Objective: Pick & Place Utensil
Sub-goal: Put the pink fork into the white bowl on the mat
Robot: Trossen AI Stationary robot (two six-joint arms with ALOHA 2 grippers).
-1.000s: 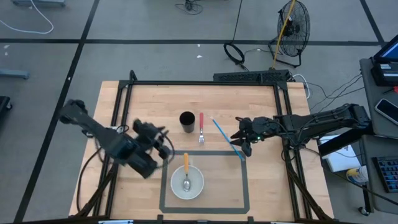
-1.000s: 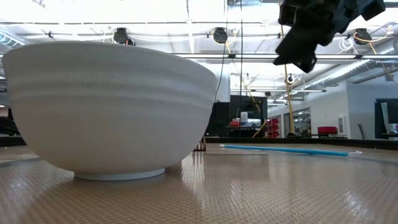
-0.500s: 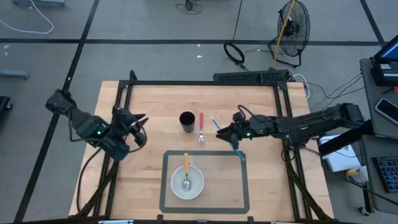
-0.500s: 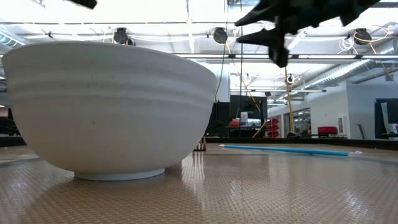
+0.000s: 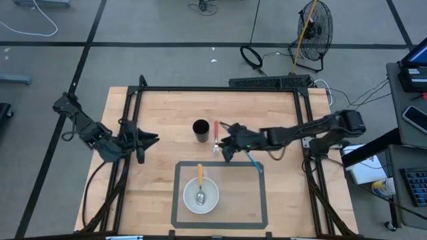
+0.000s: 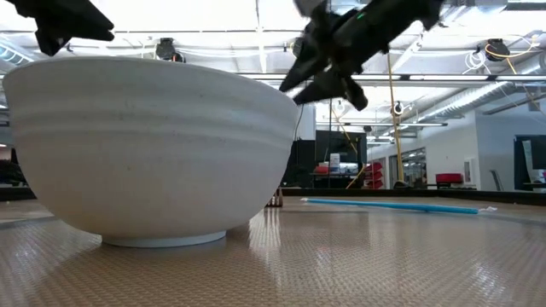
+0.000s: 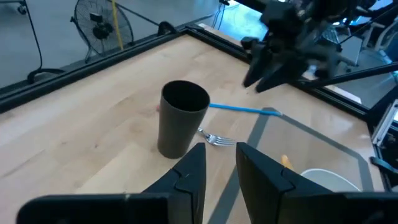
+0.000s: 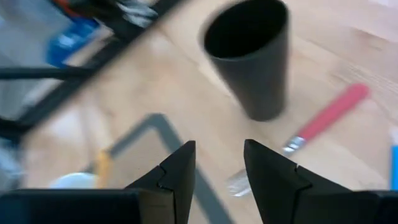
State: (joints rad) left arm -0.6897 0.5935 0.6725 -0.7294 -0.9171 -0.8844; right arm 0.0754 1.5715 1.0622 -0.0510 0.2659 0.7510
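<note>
1. The right gripper, its fingers parted and empty, hovers just beside the red-handled metal fork.
2. The fork lies on the wooden table beside the black plastic cup.
3. The left gripper, fingers narrowly parted, waits at the table's left edge.

black cup, red-handled fork, white bowl

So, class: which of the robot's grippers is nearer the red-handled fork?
The right. The right gripper hovers open just beside the fork; the left gripper waits beyond the black cup, near the table's left edge.
</note>
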